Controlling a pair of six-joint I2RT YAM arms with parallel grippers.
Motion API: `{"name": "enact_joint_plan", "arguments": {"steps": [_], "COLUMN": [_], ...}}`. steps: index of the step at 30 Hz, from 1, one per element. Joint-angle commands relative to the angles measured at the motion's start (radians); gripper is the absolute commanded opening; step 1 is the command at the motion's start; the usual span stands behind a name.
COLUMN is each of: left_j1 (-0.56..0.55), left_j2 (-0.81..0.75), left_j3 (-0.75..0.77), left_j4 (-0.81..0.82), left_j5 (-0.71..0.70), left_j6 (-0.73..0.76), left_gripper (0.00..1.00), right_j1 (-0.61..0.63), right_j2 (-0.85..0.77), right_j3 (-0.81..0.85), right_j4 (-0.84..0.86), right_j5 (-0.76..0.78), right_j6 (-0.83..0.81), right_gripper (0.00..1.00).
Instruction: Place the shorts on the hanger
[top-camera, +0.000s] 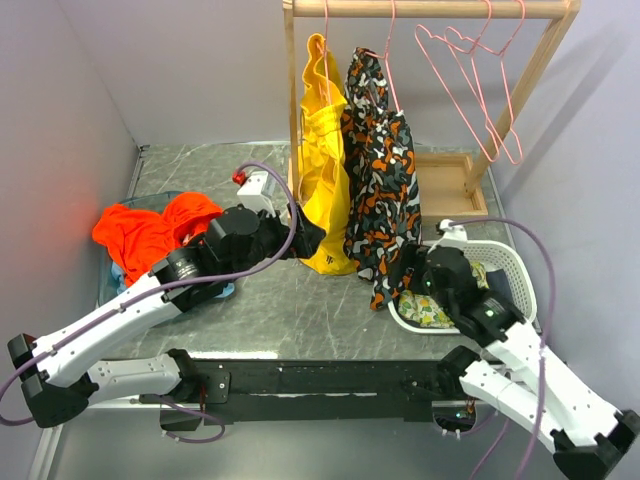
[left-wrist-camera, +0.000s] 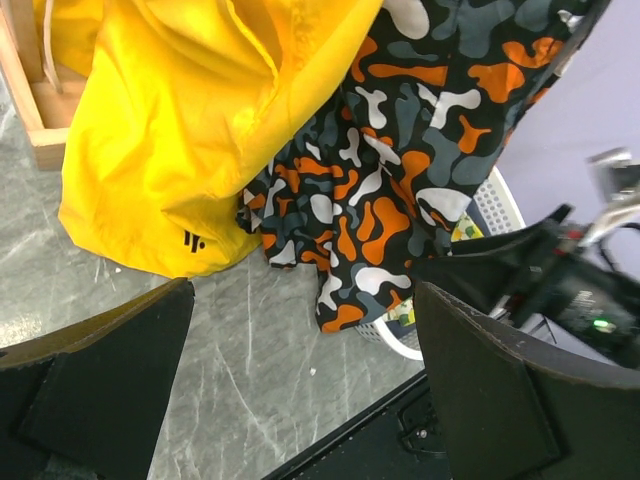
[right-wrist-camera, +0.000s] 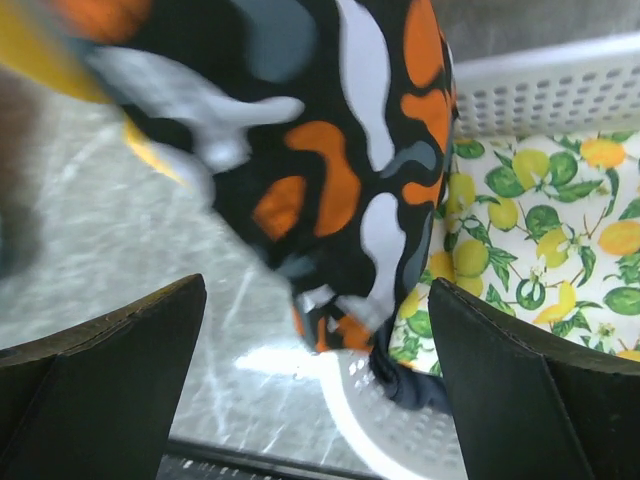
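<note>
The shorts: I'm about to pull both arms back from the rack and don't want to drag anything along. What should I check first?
1. shorts draped on the pink hanger, hanging beside the yellow garment: ok.
2. left gripper open, holding nothing: ok.
3. right gripper open, not gripping fabric: ok.
4. Hanger hook seated over the rail: cannot tell; the top of the frame cuts it off.
5. Shorts hem free of the basket: cannot tell; it hangs right at the rim.
</note>
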Motion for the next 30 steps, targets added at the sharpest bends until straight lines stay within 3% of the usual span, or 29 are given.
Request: {"name": "enact_joint_plan", "arguments": {"steps": [1, 2, 5, 6, 9, 12, 19, 27, 28, 30], "left_j1": [0.011, 0.016, 0.025, 0.028, 0.037, 0.048, 0.063, 0.067, 0.067, 0.067], "left_j2": [-0.021, -0.025, -0.044, -0.047, -0.065, -0.073, -0.080, -0.102, -0.102, -0.102], "left_j3": [-0.008, -0.010, -0.008, -0.008, -0.005, -0.005, 0.012, -0.017, -0.021, -0.028], "left_j4": [0.028, 0.026, 0.011, 0.008, 0.000, -0.005, -0.020, -0.023, -0.021, -0.021], "left_j5": [0.011, 0.008, 0.000, -0.002, -0.003, -0.006, 0.000, 0.000, 0.004, 0.009], "left_j6": [-0.017, -0.015, -0.009, -0.008, -0.003, 0.002, 0.005, -0.005, -0.006, -0.012], "left_gripper": [0.96, 0.97, 0.97, 0.96, 0.97, 0.96, 0.96, 0.96, 0.97, 0.97], "right_j1": [0.005, 0.005, 0.006, 0.005, 0.005, 0.005, 0.005, 0.003, 0.003, 0.005], "right_j2": [0.094, 0.114, 0.211, 0.240, 0.334, 0.395, 0.570, 0.609, 0.599, 0.569], "right_j3": [-0.046, -0.043, 0.027, 0.055, 0.158, 0.251, 0.423, 0.241, 0.203, 0.172], "right_j4": [0.227, 0.255, 0.326, 0.329, 0.358, 0.410, 0.498, 0.607, 0.610, 0.604], "right_j5": [0.050, 0.040, 0.019, 0.014, -0.035, -0.121, -0.233, -0.231, -0.227, -0.213], "right_j6": [0.023, 0.016, -0.024, -0.041, -0.082, -0.112, -0.135, -0.098, -0.098, -0.095], "right_gripper": [0.97, 0.94, 0.72, 0.53, 0.20, 0.04, 0.00, 0.00, 0.02, 0.20]}}
